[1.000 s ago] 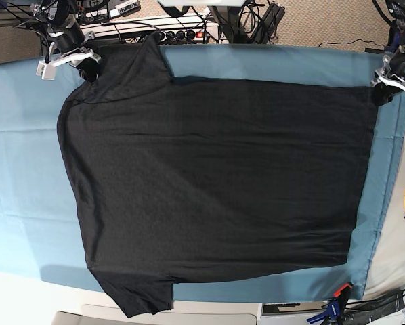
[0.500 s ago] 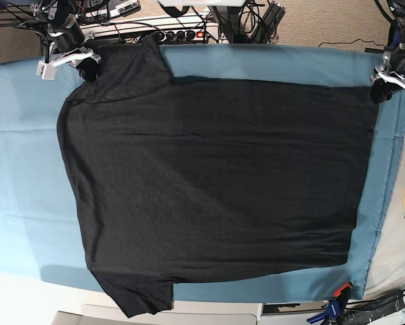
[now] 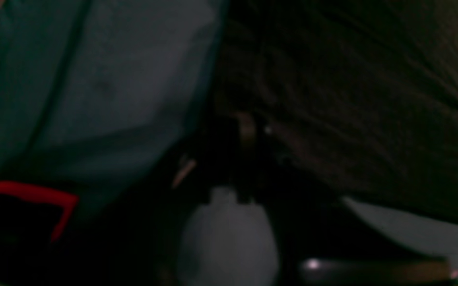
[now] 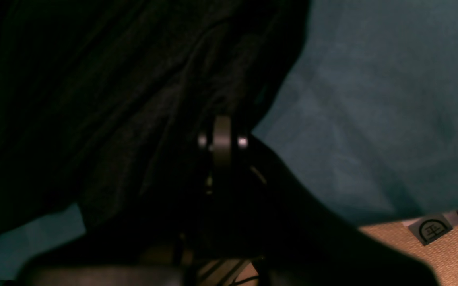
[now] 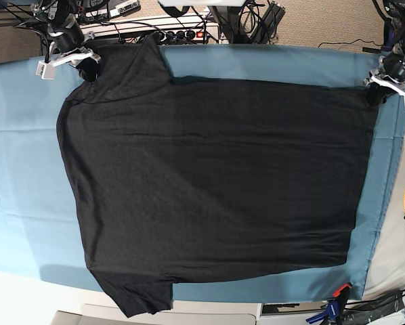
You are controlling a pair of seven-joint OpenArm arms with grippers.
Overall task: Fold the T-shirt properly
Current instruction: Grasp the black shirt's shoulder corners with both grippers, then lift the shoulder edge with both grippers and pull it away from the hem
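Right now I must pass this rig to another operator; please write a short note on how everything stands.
Right gripper: jaws shut on the T-shirt at its top shoulder corner, base view's left.
Left gripper: at the hem corner on the base view's right; jaws look closed there, grip not confirmed.
T-shirt: spread flat, plain side up, on the blue table cloth.
Done: spreading. Left: every fold.

The right gripper (image 5: pixel 89 68) sits low at the base view's top left, jaws closed. The left gripper (image 5: pixel 377 93) sits low at the top right; its jaws look nearly closed, though the wrist view is dim.
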